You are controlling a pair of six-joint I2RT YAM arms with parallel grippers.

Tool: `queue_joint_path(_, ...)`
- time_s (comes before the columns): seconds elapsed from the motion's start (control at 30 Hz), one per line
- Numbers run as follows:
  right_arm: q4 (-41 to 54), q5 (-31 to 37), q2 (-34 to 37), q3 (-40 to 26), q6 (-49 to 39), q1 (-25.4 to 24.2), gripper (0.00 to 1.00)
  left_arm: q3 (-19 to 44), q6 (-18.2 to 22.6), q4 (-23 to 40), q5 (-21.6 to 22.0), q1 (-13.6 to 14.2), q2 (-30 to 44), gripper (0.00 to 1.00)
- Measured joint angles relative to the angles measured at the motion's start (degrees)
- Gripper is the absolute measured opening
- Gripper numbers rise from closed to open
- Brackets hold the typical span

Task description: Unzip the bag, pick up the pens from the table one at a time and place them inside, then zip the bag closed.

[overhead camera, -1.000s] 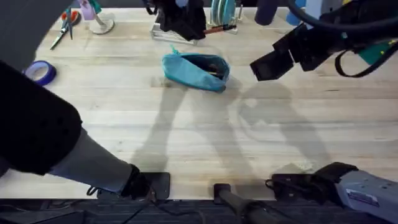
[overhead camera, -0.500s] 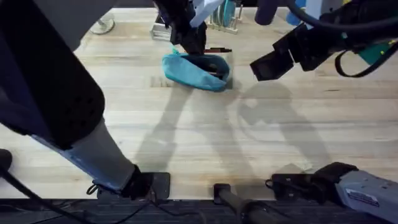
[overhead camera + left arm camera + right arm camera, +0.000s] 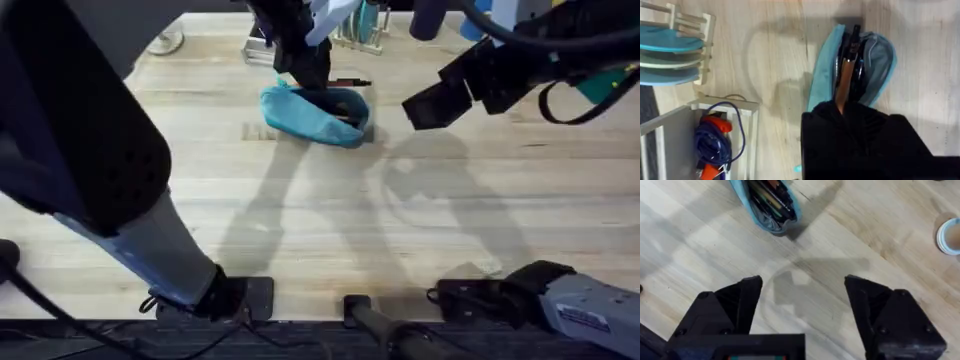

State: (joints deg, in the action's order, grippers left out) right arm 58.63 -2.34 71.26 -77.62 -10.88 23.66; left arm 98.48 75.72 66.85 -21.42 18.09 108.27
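Observation:
The light-blue bag lies unzipped at the back middle of the table, and several pens rest inside it. My left gripper hangs just over the bag's far edge, shut on an orange pen with a dark tip. In the left wrist view that pen points from the gripper into the open bag. To the right of the bag, my right gripper hovers above the wood, open and holding nothing.
A rack of teal plates and a white bin holding a blue cable stand just behind the bag. At the back edge are a white round base and a dark bottle. My left arm looms large over the left side.
My left arm has swung forward and brought the pen from near the rack down over the bag's opening. In the last half second it barely moved. The right arm has stayed still.

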Motion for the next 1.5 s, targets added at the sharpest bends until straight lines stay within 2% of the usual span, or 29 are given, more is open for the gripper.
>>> queue_joint_path(0.2, 0.0, 0.0, 0.0, 0.0, 0.0, 0.0, 0.998, 0.0, 0.0, 2.2, -0.2, 0.0, 1.3, 0.042)
queue_joint_path(0.5, 0.0, 0.0, 0.0, 0.0, 0.0, 0.0, 0.998, 0.0, 0.0, 2.1, -0.4, 0.0, 1.5, 0.042)
queue_joint_path(0.83, 0.0, 0.0, 0.0, 0.0, 0.0, 0.0, 0.998, 0.0, 0.0, 1.3, -0.4, 0.0, 5.6, 0.042)
queue_joint_path(1.5, 0.0, 0.0, 0.0, 0.0, 0.0, 0.0, 0.998, 0.0, 0.0, 3.0, 1.0, 0.1, 5.7, 0.042)
